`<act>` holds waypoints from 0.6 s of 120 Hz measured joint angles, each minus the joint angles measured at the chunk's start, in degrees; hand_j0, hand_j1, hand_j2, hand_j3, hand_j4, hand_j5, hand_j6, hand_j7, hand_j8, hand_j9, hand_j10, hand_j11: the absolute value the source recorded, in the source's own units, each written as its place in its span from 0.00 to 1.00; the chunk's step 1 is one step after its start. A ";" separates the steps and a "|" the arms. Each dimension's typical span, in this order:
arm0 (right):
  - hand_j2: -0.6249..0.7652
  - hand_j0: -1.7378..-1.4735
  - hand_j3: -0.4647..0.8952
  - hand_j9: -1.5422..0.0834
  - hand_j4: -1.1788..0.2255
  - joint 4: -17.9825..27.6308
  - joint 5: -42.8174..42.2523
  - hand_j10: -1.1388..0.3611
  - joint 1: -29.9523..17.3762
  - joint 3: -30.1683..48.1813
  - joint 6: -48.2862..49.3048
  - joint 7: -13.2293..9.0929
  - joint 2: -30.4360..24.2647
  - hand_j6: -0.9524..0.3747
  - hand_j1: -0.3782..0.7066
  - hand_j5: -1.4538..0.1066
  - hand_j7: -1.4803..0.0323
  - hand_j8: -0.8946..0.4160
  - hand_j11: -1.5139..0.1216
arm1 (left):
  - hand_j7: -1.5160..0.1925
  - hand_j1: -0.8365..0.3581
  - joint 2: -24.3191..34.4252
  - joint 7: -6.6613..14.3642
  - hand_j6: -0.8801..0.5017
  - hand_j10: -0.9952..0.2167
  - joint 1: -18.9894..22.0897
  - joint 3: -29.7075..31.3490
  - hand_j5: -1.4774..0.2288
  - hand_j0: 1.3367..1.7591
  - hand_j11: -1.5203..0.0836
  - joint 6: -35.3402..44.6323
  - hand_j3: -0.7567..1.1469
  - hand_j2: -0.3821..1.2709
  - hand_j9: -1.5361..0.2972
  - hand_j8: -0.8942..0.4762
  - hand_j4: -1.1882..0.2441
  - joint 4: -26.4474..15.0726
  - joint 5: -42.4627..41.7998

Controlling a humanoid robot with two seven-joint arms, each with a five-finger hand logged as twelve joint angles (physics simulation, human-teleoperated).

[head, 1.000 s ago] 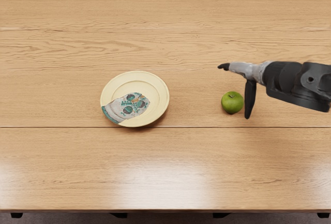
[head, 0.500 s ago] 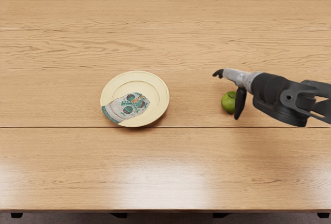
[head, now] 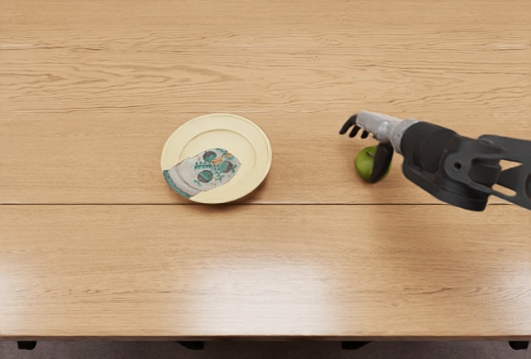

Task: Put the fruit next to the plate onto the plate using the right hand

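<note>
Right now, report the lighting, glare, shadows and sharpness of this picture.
Head view: soft, even light; a broad pale sheen on the table toward its near edge; only a thin shadow under the lower rim of the plate; edges crisp throughout, with no blur or distortion; the right hand hides the right side of the green apple.

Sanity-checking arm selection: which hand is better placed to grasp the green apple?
Right. The right hand hovers at the apple, fingers open above it and thumb by its right side, not yet closed. The left arm is not in view.
</note>
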 joint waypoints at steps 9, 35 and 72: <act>0.41 0.30 0.34 0.71 0.62 -0.06 -0.08 0.56 -0.32 0.00 -0.07 0.00 -0.25 0.49 0.36 0.68 0.72 0.45 0.69 | 0.89 0.99 0.00 0.01 0.64 0.82 0.00 0.00 0.87 0.76 0.95 0.00 0.40 0.23 0.84 0.65 0.83 0.00 0.00; 0.41 0.30 0.34 0.71 0.62 -0.12 -0.15 0.56 -1.06 -0.06 -0.19 0.00 -0.43 0.49 0.36 0.68 0.72 0.45 0.68 | 0.89 0.99 0.00 0.01 0.64 0.82 0.00 0.00 0.87 0.76 0.95 0.00 0.40 0.23 0.84 0.65 0.83 0.00 0.00; 0.41 0.30 0.34 0.69 0.61 -1.49 -0.23 0.54 -2.33 -0.01 -0.27 0.00 0.01 0.47 0.38 0.67 0.70 0.44 0.67 | 0.89 0.99 0.00 0.01 0.64 0.82 0.00 0.00 0.87 0.76 0.95 0.00 0.40 0.23 0.84 0.65 0.83 0.00 0.00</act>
